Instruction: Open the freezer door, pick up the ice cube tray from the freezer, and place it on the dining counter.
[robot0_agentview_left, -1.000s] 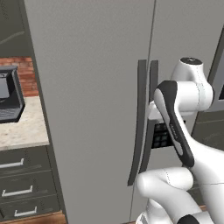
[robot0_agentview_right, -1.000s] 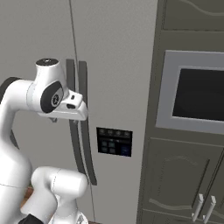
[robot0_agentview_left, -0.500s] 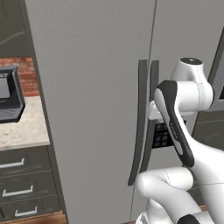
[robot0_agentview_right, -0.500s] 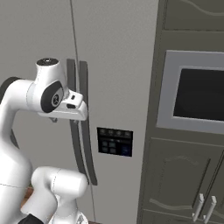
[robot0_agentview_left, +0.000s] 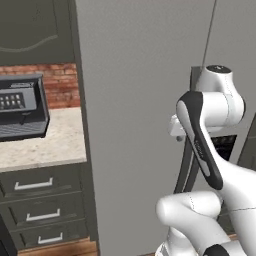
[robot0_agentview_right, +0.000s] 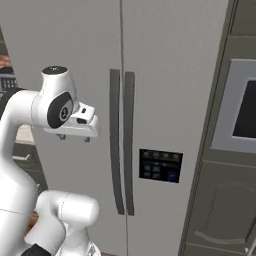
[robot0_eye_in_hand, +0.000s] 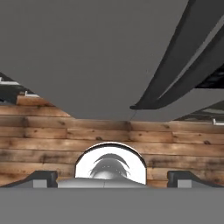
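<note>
Ahead of me stands the fridge with both doors closed, so the freezer and the ice cube tray inside it are hidden; I cannot tell which shelf the tray lies on. My end effector hangs in front of the freezer door, well short of it and touching nothing, its two fingertips spread wide with nothing between them.

Two dark bar handles run side by side down the middle seam. The left one belongs to the freezer door; the right one sits on the door with the dispenser panel, which I should leave alone. From the hand view both bars sweep off to the upper right, with wood floor below the doors' bottom edge.

I judge the door to be stiff and heavy, probably held by a seal, so it will likely resist at first and then swing freely. The handle looks rigid, smooth and slightly curved. I would take it around its middle stretch, where it seems to bow out from the panel and leave room for a finger behind it, with the jaws across the bar. A grip near either end would give less room, and the neighbouring bar lies just beside it, so the outer finger has little space.

The tray itself I expect to be light, flat and a little slick.

Off to the left a beige table carries a dark appliance.
</note>
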